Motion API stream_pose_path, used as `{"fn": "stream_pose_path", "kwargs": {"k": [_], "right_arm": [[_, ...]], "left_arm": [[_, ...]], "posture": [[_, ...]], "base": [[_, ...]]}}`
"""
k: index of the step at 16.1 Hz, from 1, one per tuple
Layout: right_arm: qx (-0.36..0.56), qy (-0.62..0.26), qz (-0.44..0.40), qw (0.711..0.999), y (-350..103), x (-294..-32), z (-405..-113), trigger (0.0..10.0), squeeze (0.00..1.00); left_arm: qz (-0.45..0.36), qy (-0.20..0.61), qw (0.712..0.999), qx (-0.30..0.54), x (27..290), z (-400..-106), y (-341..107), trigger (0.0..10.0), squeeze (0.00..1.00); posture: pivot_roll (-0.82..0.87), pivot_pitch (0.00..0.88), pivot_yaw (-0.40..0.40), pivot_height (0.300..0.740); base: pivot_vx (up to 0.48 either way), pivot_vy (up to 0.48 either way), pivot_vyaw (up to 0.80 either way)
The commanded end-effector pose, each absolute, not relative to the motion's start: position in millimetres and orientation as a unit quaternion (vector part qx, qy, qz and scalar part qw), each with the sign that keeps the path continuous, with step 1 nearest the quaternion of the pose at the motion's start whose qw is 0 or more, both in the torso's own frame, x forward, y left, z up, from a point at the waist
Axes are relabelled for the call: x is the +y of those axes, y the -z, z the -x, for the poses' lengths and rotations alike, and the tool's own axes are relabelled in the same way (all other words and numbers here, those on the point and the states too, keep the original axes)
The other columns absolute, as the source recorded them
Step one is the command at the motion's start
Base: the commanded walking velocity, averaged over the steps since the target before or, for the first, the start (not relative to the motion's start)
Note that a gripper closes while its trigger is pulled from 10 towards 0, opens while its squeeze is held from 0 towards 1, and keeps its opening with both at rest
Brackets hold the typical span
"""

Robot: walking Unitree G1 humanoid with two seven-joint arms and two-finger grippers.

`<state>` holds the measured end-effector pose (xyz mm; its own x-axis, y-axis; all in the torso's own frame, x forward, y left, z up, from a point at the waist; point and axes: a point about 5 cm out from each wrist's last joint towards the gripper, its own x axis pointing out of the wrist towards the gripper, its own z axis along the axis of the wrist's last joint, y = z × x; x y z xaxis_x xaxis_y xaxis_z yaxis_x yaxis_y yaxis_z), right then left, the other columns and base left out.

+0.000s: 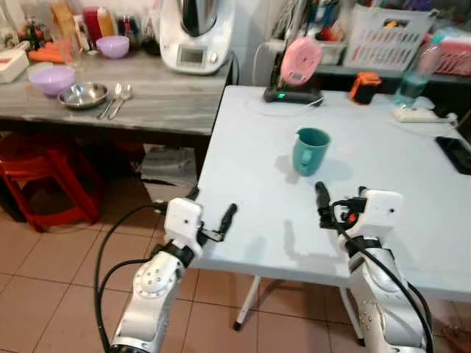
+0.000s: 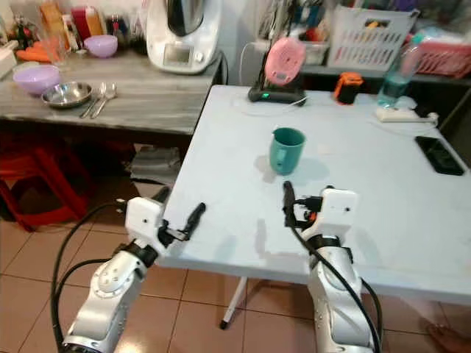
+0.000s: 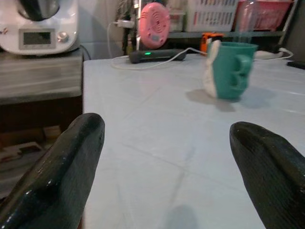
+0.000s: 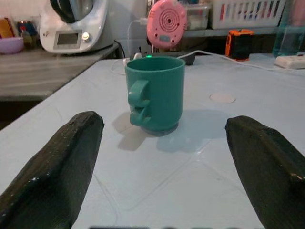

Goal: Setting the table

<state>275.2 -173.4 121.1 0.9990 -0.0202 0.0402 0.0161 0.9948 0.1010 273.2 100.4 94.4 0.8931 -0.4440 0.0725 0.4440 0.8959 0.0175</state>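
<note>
Mug [image 4: 156,94]: upright on the table [image 1: 397,191], handle toward the robot.
Right gripper [image 4: 162,191]: fingers apart, near the mug, no contact.
Left gripper [image 3: 167,176]: fingers apart, at the table's near edge.

Both silver arms reach forward and up from the lower edge of the head views, wrists raised. The left gripper [image 1: 213,213] is held over the near corner of the desk [image 1: 250,220], its black fingers [image 3: 71,167] spread wide. The right gripper [image 1: 324,202] sits over the desk surface, its fingers [image 4: 62,167] likewise parted, holding nothing.
</note>
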Motion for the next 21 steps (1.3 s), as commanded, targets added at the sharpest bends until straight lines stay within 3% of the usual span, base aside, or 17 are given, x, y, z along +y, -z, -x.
{"fn": "stream_pose_path", "kwargs": {"k": [1, 17, 21], "right_arm": [[-0.019, 0.015, -0.047, 0.999, -120.7, -176.7, -274.9, 10.0, 0.00], [-0.007, 0.012, -0.037, 0.999, -115.4, -170.0, -278.9, 10.0, 0.00], [-0.004, 0.009, -0.032, 0.999, -114.1, -169.7, -279.5, 10.0, 0.00]], "left_arm": [[-0.006, 0.235, 0.971, -0.035, 97.9, -271.6, -94.1, 10.0, 0.00], [0.008, 0.245, 0.969, -0.023, 95.3, -262.5, -87.2, 10.0, 0.00], [0.016, 0.244, 0.969, -0.020, 96.9, -262.2, -85.5, 10.0, 0.00]], "posture": [[-0.07, 0.000, -0.023, 0.740], [-0.07, 0.000, -0.037, 0.740], [-0.07, 0.000, -0.041, 0.740]], "base": [[0.000, 0.000, 0.00], [0.342, 0.000, -0.03], [0.000, 0.000, 0.00]]}}
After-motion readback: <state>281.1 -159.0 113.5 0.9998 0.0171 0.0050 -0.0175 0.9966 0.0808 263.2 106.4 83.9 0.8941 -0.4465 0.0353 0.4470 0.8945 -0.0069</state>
